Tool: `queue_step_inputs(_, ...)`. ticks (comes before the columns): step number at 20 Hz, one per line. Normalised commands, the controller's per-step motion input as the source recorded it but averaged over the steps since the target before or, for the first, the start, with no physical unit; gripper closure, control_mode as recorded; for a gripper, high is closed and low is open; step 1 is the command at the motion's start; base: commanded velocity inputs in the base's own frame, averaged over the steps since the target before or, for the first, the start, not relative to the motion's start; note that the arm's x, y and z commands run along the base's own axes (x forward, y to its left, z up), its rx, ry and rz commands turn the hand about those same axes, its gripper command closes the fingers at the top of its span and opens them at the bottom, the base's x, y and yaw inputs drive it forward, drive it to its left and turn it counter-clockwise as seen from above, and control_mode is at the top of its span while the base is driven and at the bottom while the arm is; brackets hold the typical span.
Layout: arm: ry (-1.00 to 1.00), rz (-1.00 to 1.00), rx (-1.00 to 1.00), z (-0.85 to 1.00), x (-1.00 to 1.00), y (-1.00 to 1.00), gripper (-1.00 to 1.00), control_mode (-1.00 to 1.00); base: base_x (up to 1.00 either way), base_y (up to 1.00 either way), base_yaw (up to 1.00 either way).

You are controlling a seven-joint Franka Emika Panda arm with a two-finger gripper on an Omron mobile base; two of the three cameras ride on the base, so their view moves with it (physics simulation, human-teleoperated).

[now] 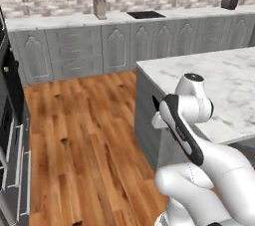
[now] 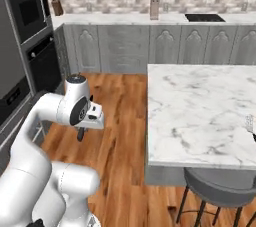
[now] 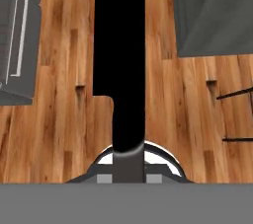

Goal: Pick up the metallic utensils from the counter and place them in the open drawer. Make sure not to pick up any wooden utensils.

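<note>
Pincer (image 2: pixel 80 134) hangs below the white wrist, over the wood plank floor (image 2: pixel 120 121), off the left end of the white grey-veined marble island surface (image 2: pixel 200 106). In the right base view it's a small dark stub and the fingers can't be told apart. In the left base view the arm's own links cover it.

Hand view: the long flat black knife (image 3: pixel 120 60) runs straight up from the fingertips, wider blade section toward the top, narrower section dropping between the fingertips. Pincer is pinched on that narrow end; the grip point sits at the bottom edge and is partly hidden by the hand's housing. Knife is a pure black silhouette, no surface detail. It's held in the air above the floor, clear of the surface.

In the right base view the knife isn't separable from the dark stub under the wrist.

Right edge of the right base view: a small pale silvery utensil (image 2: pixel 248 122) on the marble, cut off by the frame, too small to say which piece. It's well apart from the pincer.

Grey cabinet fronts (image 3: pixel 17 35) at the left of the hand view and a grey panel (image 3: pixel 215 11) at top right; can't tell if either is a drawer.
</note>
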Motion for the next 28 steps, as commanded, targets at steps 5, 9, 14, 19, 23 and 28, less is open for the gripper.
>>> queue_step_inputs(5,0.00,0.00,0.00,0.00,0.00,0.00,1.00,1.00,1.00,1.00,-0.22)
queue_step_inputs(9,0.00,0.00,0.00,0.00,0.00,0.00,1.00,1.00,1.00,0.91,-0.16)
queue_step_inputs(14,0.00,0.00,0.00,0.00,0.00,0.00,1.00,1.00,1.00,0.25,-0.19)
queue_step_inputs(19,0.00,0.00,0.00,0.00,0.00,0.00,1.00,1.00,1.00,-0.03,-0.20)
queue_step_inputs(23,0.00,0.00,0.00,0.00,0.00,0.00,1.00,1.00,1.00,0.22,-0.40)
queue_step_inputs(28,0.00,0.00,0.00,0.00,0.00,0.00,1.00,1.00,1.00,0.48,-0.54)
